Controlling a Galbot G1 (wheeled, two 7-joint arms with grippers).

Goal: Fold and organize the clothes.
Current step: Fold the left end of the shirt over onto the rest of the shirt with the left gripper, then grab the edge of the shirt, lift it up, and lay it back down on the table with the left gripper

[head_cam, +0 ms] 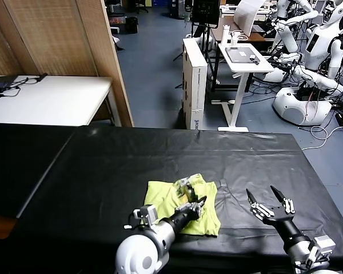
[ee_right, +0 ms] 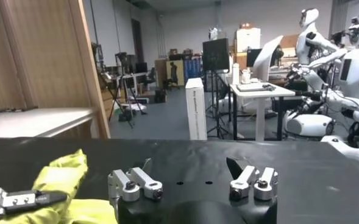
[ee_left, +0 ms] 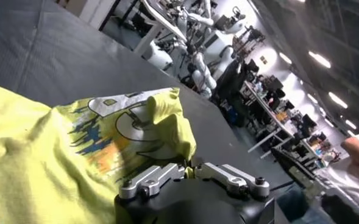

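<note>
The lime yellow-green T-shirt [head_cam: 160, 194] lies crumpled on the black table [head_cam: 131, 154], near the front middle. In the left wrist view the T-shirt [ee_left: 45, 158] shows its printed side. My left gripper [head_cam: 197, 204] is over the shirt's right part and is shut on a raised fold of its fabric; the fold runs up from the closed jaws [ee_left: 188, 167]. My right gripper [head_cam: 262, 197] is open and empty, low over the bare table to the right of the shirt. In the right wrist view [ee_right: 188, 164] the shirt [ee_right: 60, 176] and the left gripper [ee_right: 21, 198] show off to one side.
A white table [head_cam: 51, 100] stands beyond the far left edge. A tall white box [head_cam: 194, 80], a white desk [head_cam: 246, 57] and white robots [head_cam: 308, 74] stand on the floor behind. The shirt lies close to the table's front edge.
</note>
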